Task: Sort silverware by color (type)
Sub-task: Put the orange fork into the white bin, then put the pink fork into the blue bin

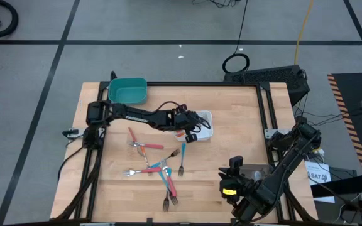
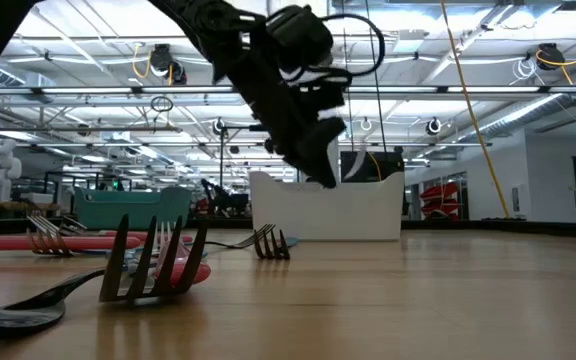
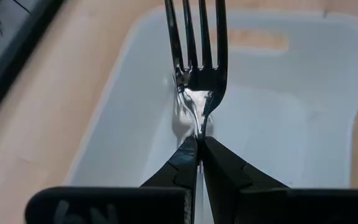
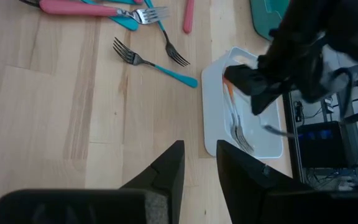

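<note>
Left gripper [image 3: 199, 146] clamped on fork [image 3: 197, 68] over white tray [image 3: 278, 118], inside its rim.

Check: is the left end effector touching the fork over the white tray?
Touching. In the left wrist view the left end effector is shut on the fork, pinching its neck above the white tray.

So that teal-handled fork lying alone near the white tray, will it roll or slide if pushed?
The teal-handled fork lies flat on the bare wood table, so it would probably slide or pivot, not roll. Its thin handle and small head suggest it is light and skids easily.
</note>
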Action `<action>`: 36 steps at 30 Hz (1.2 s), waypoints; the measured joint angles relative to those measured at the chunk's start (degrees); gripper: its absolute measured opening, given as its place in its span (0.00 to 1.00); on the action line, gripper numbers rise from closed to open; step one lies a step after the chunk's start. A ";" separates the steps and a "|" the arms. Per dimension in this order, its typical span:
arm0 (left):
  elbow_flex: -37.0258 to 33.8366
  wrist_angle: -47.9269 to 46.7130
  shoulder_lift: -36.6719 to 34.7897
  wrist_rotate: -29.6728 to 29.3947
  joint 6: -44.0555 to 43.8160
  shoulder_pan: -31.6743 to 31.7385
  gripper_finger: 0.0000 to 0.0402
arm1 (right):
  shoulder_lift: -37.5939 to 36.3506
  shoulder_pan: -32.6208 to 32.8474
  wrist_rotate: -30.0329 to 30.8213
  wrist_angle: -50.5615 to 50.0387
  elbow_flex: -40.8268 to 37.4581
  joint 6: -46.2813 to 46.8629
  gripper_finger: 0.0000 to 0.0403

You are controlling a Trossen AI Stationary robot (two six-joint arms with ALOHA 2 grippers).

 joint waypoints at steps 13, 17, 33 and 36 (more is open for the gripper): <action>0.17 2.05 2.56 -0.91 -2.59 0.61 0.26 | 0.00 0.00 -0.02 -0.36 0.00 0.55 0.22; 2.23 -0.87 2.60 -0.92 -2.77 0.57 0.33 | 0.00 0.00 -0.04 -0.43 0.00 0.54 0.22; 18.73 -44.21 2.27 -10.53 -5.19 -15.63 0.34 | 0.00 0.18 -1.75 -0.72 0.00 1.41 0.22; 18.25 -51.64 2.15 -16.26 -9.23 -18.89 0.34 | 0.00 0.39 -1.70 -0.74 0.00 1.33 0.22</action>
